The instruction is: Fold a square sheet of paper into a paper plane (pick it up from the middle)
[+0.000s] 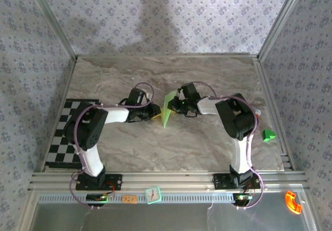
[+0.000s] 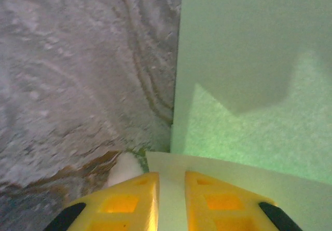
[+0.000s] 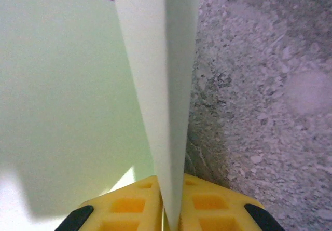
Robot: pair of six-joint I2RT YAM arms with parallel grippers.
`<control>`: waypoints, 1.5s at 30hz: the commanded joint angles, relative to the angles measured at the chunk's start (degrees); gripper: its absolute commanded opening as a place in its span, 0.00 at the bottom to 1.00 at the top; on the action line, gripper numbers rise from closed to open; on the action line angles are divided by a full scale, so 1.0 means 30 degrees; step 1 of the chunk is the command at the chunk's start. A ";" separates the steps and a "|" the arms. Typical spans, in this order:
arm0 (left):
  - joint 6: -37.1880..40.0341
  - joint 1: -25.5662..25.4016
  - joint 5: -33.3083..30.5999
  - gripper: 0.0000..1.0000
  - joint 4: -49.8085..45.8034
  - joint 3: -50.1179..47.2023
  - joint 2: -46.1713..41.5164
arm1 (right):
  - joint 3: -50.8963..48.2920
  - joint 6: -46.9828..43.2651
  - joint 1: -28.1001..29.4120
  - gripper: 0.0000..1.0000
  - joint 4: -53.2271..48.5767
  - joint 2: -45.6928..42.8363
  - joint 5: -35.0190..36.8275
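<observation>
— Where was the square sheet of paper (image 1: 166, 111)?

— Mid-table, folded. From the top camera it stood on edge as a slim pale green triangle with its point toward the near side, between the two arms.

— And who had it?

— The right gripper (image 1: 175, 105) met it from the right, near its upper part. The right wrist camera showed what the overhead could not: both yellow fingers (image 3: 218, 207) were pressed onto a folded edge that rose straight up from between them, and a wide flap spread out to the left.

— And the left gripper (image 1: 155, 115)?

— It touched the paper's left side, lower down. In its own wrist view the fingers (image 2: 129, 200) stood close together with a narrow slot between them, and pale paper filled the slot. I could not tell whether they were really pinching it. A flat green panel stood upright past them, with the marbled table (image 2: 67, 75) to its left.

— What else was on the table?

— Only the overhead showed that. There was a small bright green block (image 1: 268, 135) well off to the right near the rail, and a black-and-white checkered mat (image 1: 65, 132) at the left edge.
</observation>
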 commanded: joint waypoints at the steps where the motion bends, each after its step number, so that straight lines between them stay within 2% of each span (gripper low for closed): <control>1: -0.0282 -0.0211 0.0583 0.19 0.0555 0.0755 0.0587 | -0.0305 0.0348 -0.0244 0.17 0.0295 -0.0462 -0.0554; 16: 0.0609 -0.0629 0.0955 0.20 -0.1017 0.2133 0.1593 | -0.0635 0.0326 -0.0733 0.32 -0.0764 -0.1848 -0.0695; 23: 0.0992 -0.0866 0.0816 0.21 -0.1731 0.2643 0.1897 | -0.0777 -0.0396 -0.0888 0.35 -0.2657 -0.2219 0.0131; 31: 0.1025 -0.1095 0.0818 0.25 -0.1943 0.3116 0.2378 | -0.1454 -0.0467 -0.1183 0.39 -0.3087 -0.2756 0.0567; 45: 0.1049 -0.1161 0.0091 0.26 -0.2398 0.3184 0.2033 | -0.2247 -0.0556 -0.1666 0.39 -0.3416 -0.3512 0.0872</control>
